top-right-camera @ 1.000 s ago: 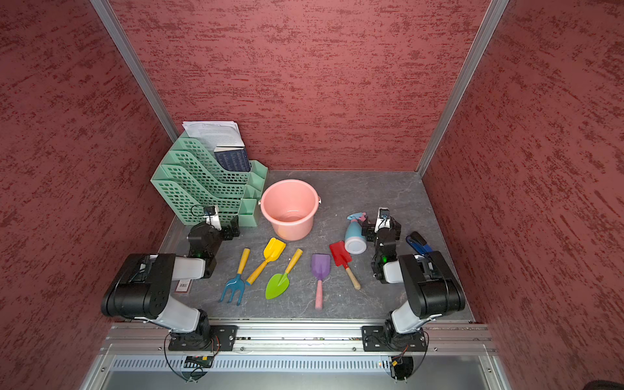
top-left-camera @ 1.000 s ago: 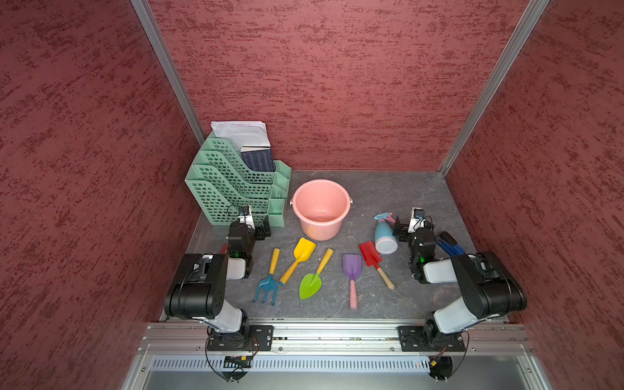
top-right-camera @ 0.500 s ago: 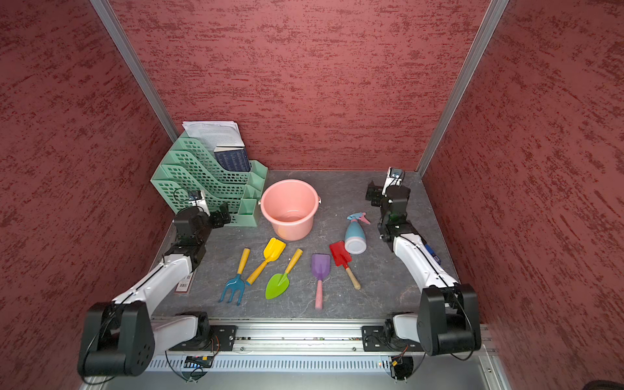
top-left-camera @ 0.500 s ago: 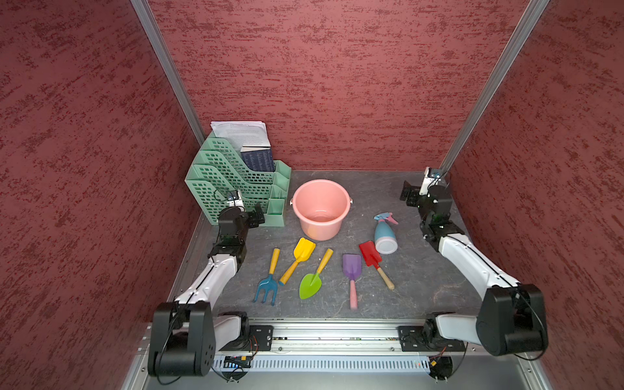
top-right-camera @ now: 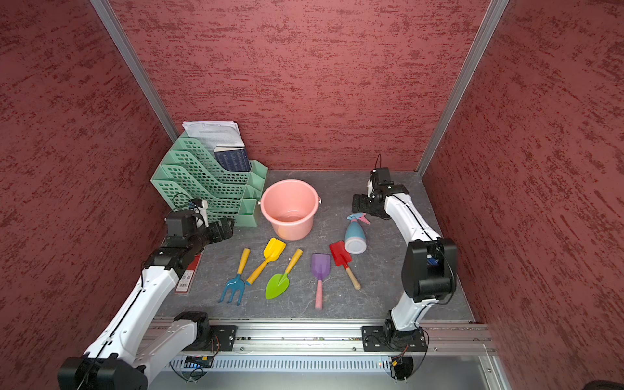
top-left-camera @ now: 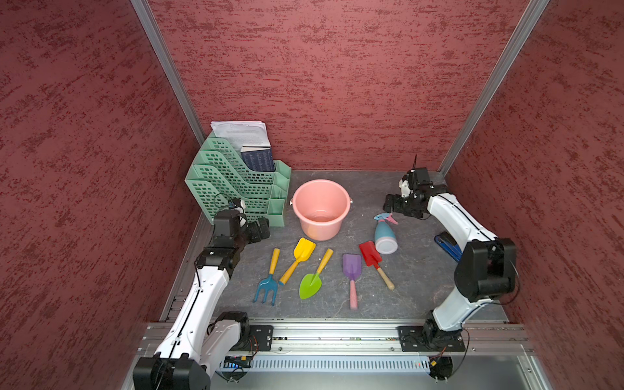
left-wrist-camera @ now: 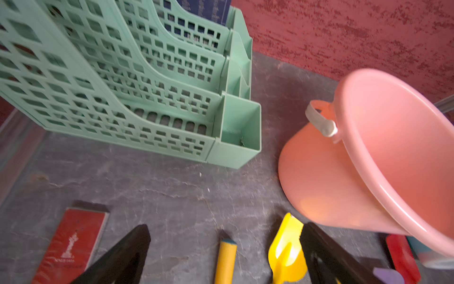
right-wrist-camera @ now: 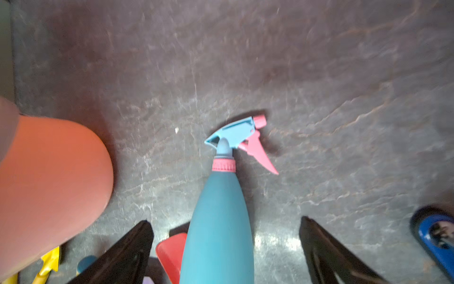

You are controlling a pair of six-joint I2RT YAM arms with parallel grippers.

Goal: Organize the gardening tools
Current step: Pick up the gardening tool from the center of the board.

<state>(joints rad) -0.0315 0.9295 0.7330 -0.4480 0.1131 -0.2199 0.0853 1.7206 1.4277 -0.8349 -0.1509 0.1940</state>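
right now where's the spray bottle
In a top view the spray bottle lies on its side, right of the bucket, base beside the red shovel.

Left arm point(top-left-camera: 206, 290): white link shells, black joint housings, and a thin black cable along the shell. Right arm point(top-left-camera: 452, 216): same finish, with a bulky black elbow housing point(top-left-camera: 486, 270). Base plates point(top-left-camera: 260, 337): black, screw heads visible, fixed to an aluminium rail point(top-left-camera: 337, 332). Red and black wires point(top-left-camera: 442, 358) hang below. Left end effector point(top-left-camera: 263, 228) and right end effector point(top-left-camera: 390, 204): black, with wedge-shaped fingers point(left-wrist-camera: 122, 255). Behind each end effector sits a black-and-white camera block point(top-left-camera: 417, 177).
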